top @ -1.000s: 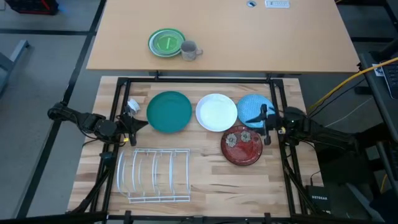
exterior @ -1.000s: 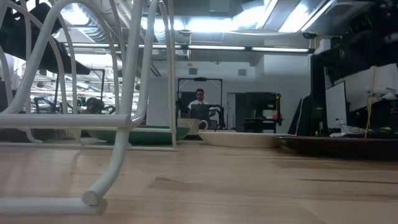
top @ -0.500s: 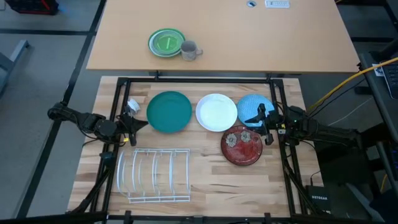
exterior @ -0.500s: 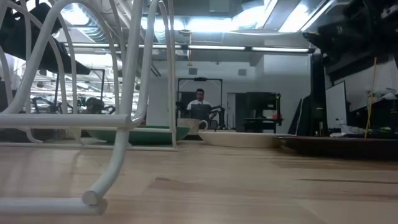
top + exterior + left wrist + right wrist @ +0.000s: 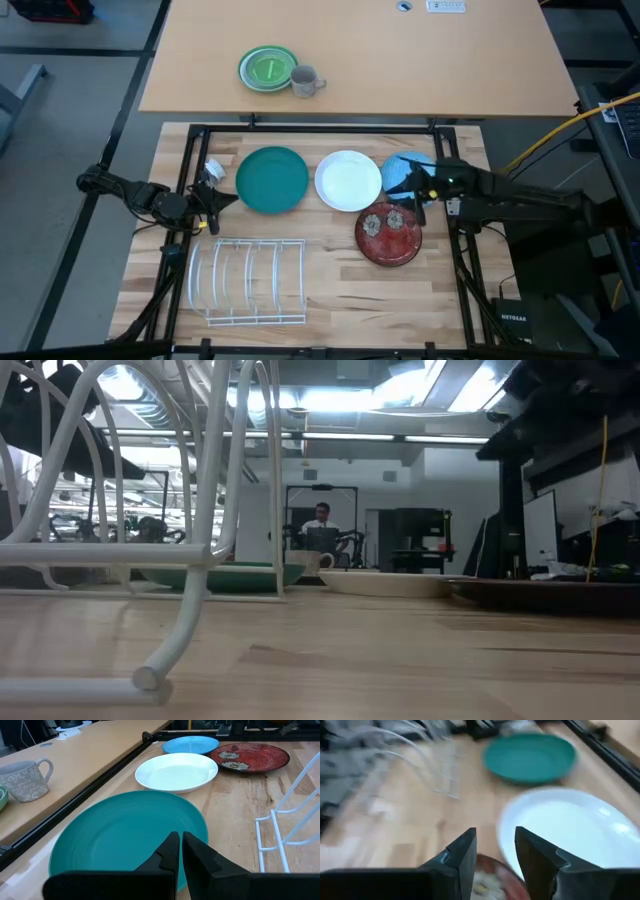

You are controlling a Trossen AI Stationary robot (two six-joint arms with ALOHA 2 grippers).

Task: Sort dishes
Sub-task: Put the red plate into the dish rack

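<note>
From above: four plates sit in a loose row across the far half of the wooden table (image 5: 330, 285). Teal plate (image 5: 272, 180) on the left, white plate (image 5: 347, 180) in the middle, blue speckled plate (image 5: 402, 172) on the right, and the red flowered plate (image 5: 389, 236) just nearer than those two. The right gripper (image 5: 414, 190) hangs over the spot where the blue and red plates meet, covering part of the blue one. The left gripper (image 5: 222, 198) waits at the table's left edge, just beside the teal plate. A white wire dish rack (image 5: 248, 280) stands near the front left, well apart from the plates. On the separate tan desk beyond there's a small green plate (image 5: 267, 68) with a grey mug (image 5: 306, 81) touching it.

Low view: the rack's wires (image 5: 190, 510) fill the whole left side, so the teal plate (image 5: 225, 575) only peeks out behind them. White plate (image 5: 385, 582) and red plate (image 5: 545, 593) show as thin edges. A person (image 5: 320, 525) is far back in the room.

Left wrist: its fingers (image 5: 172, 857) are pressed together, closed on nothing, over the teal plate's rim.

Right wrist: fingers (image 5: 462, 855) are parted with a narrow gap, nothing between them, above the red plate (image 5: 492, 880) and next to the white one.
</note>
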